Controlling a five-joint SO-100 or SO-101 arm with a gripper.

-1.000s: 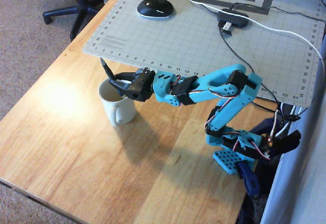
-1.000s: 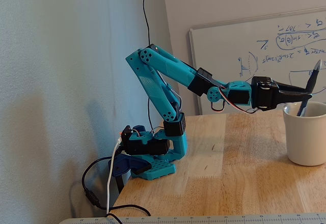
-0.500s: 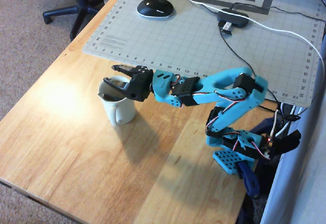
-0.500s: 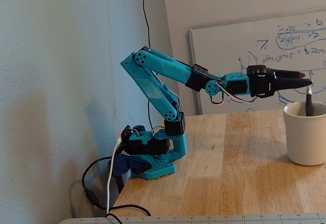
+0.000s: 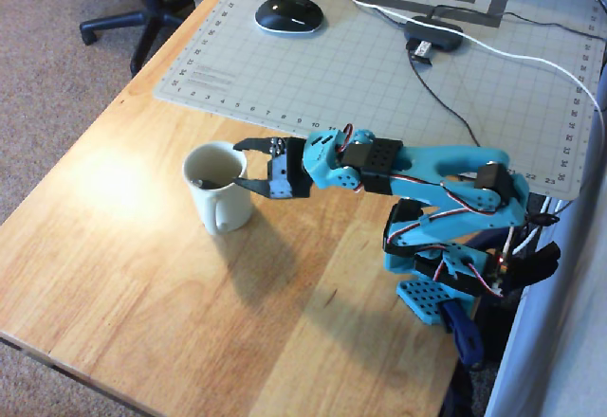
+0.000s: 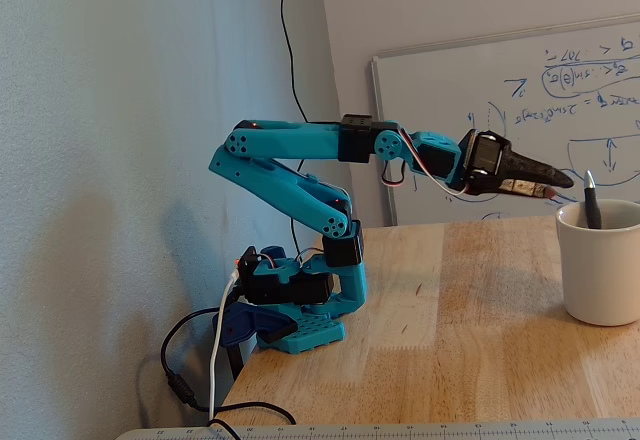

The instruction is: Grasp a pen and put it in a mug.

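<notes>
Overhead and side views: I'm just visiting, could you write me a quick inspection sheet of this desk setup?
Surface: wooden table, with a grey cutting mat at the back.
Job's things: pen stands inside the mug, top poking above the rim.
Clutter: computer mouse and a small black hub on the mat.
Gripper: gripper open, empty, beside the mug's rim and apart from the pen.
Cables: white cable crosses the mat; black cables hang by the arm's base.
Surroundings: whiteboard with blue writing, office chair, carpet.

One pen (image 6: 591, 198), one mug (image 5: 217, 190), one computer mouse (image 5: 288, 13), one cutting mat (image 5: 360, 85)
</notes>
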